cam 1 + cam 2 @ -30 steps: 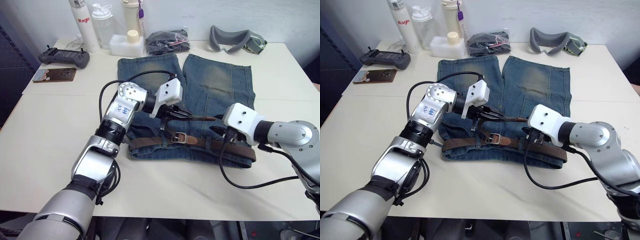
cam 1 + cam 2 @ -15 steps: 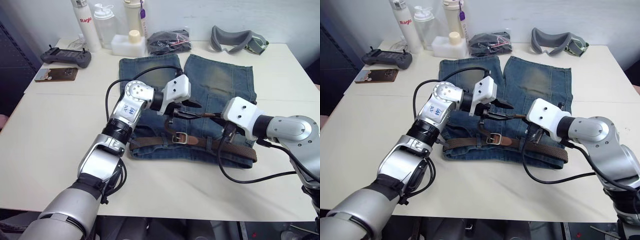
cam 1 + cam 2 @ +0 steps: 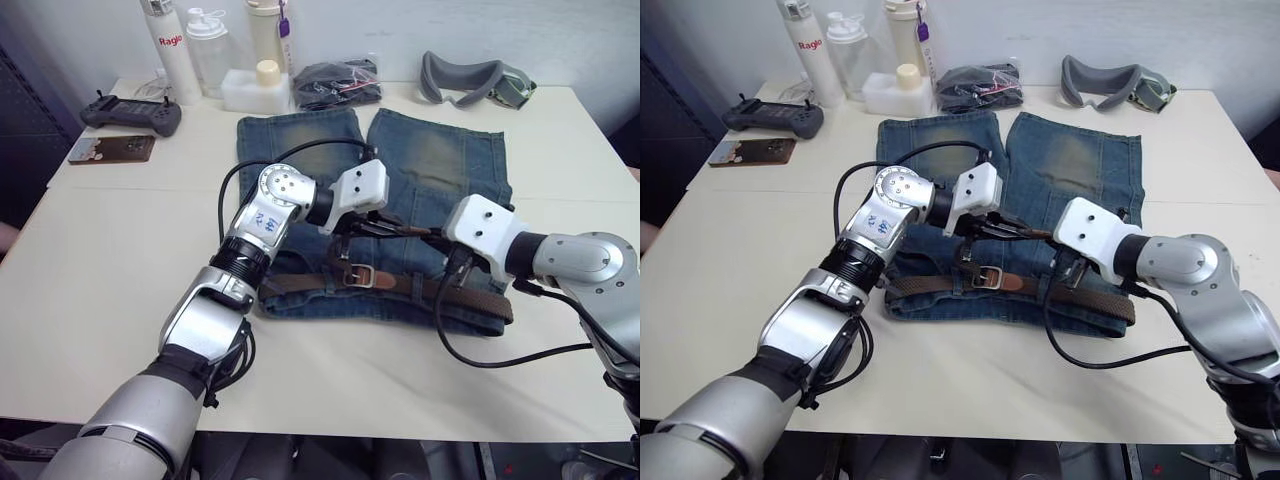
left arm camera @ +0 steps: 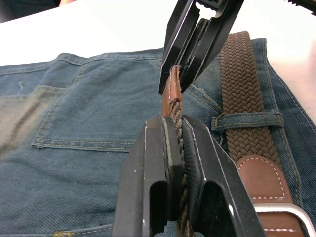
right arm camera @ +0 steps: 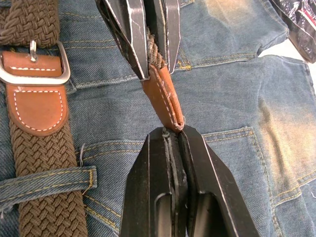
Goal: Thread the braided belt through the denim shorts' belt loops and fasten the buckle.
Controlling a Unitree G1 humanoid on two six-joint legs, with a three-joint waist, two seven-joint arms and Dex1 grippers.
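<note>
A cream tabletop (image 3: 110,250) is carrying the items. The denim shorts (image 3: 430,160) are lying flat at its middle, waistband toward the near edge. Along the far edge are standing a white bottle with red lettering (image 3: 168,50), a clear bottle (image 3: 207,50), a cream bottle (image 3: 266,30) and a white tub (image 3: 250,90); a black bundle (image 3: 335,82) and grey goggles (image 3: 470,78) are lying beside them. A black controller (image 3: 130,112) and a phone (image 3: 110,149) are resting near the far left corner.

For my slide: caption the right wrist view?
Both end effectors pinch the braided belt's leather tip above the denim shorts.
</note>
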